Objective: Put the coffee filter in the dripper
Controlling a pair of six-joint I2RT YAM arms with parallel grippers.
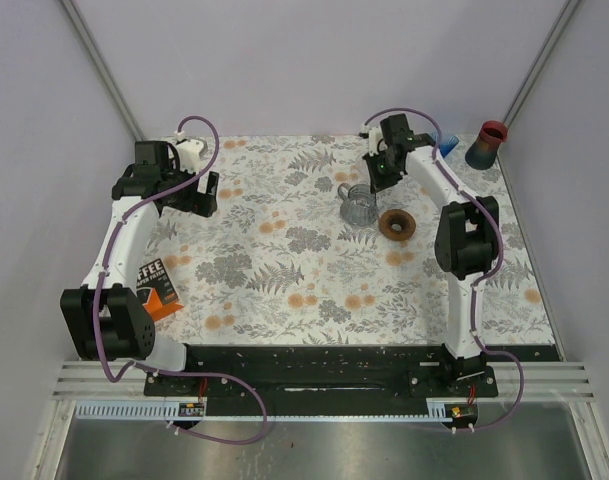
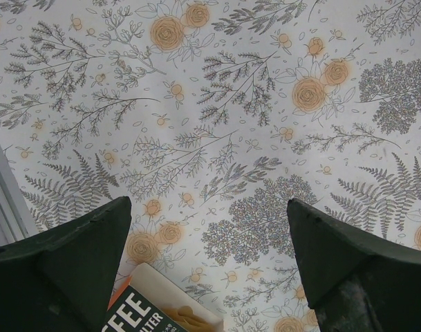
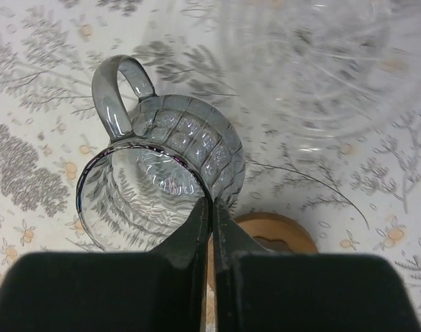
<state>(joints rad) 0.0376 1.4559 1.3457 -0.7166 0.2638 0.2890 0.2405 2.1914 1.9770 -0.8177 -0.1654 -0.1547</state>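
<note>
Dripper (image 3: 189, 142), we see its handle at 11 o'clock, mouth toward 7, box (image 2: 162, 308) lettered "FEE", "LTER", left gripper (image 2: 209, 207) wide open, right gripper (image 3: 211, 207) closed at the rim.

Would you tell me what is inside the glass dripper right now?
Nothing shows inside the glass dripper: only the floral tablecloth seen through its clear walls, no filter. The closed fingertips of the right hand hide part of the near rim.

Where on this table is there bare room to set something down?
Widest free patch: middle cloth, bordered by the left fingers, filter box and the glass dripper. Also free: near-right cloth between the wooden ring and the right arm's base. Crowded: far right, around dripper, ring, blue cup and red cup.
</note>
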